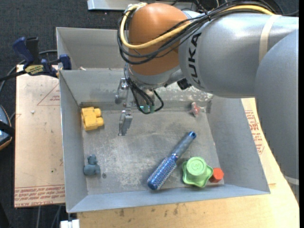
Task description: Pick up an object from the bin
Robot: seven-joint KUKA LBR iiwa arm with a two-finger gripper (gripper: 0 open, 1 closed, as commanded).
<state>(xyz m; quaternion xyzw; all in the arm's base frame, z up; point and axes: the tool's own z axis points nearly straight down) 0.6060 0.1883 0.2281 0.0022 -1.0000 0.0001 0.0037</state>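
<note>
Claw (124, 123): above bare bin (142, 144) floor, rear left; spread or pressed together, cannot tell
Nearest: yellow block (91, 118), just left of it, apart
Front: blue brush (171, 161), green knob (196, 171)

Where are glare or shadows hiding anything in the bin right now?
Camera view: glare streaks the bin along its back wall beside the small pink piece; the floor is evenly lit, with only short soft shadows under the blue brush and green cap; the grey gripper blends in with the grey floor; the arm covers the back right corner.
</note>
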